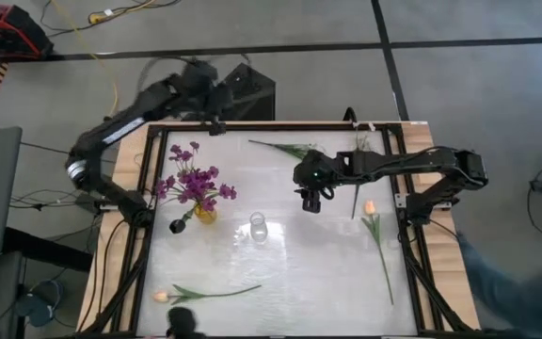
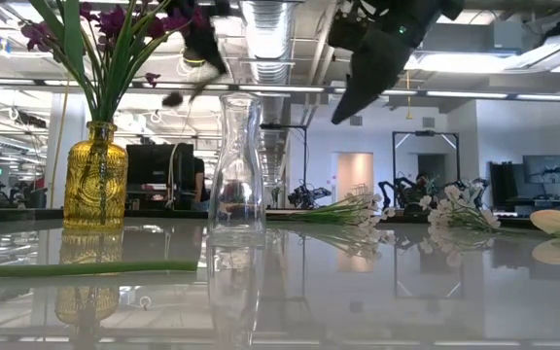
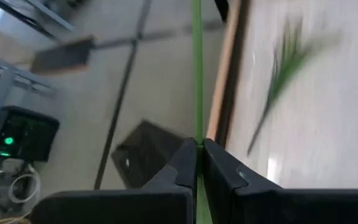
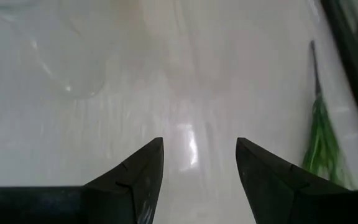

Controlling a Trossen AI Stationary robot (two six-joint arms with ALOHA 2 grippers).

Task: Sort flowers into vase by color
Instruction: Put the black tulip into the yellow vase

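My left gripper [image 1: 216, 123] hovers at the table's far edge, shut on a thin green stem [image 3: 197, 74]; its dark blossom hangs below the gripper. My right gripper [image 1: 310, 200] hangs open above the table's middle, right of the empty clear glass vase [image 1: 258, 227], with bare table between its fingers [image 4: 199, 162]. A yellow vase [image 1: 204, 214] stands left of the clear one and holds purple blossoms [image 1: 194, 181]. Lying flat on the table are two pale orange tulips [image 1: 163, 296] [image 1: 370, 207] and two white sprigs [image 1: 290, 148] [image 1: 360, 143]. My left gripper pinches the green stem [image 3: 197, 134] between its two fingers [image 3: 182, 168]. The stem runs straight on past the fingertips, along the fingers, over the table's far edge. It is lifted clear of the table.
A dark frame [image 1: 280, 125] runs around the tabletop. The near middle of the table between the two tulips is free. A black box [image 1: 252, 89] and cables lie on the floor beyond the far edge. In the low view the room behind shows other robot rigs.
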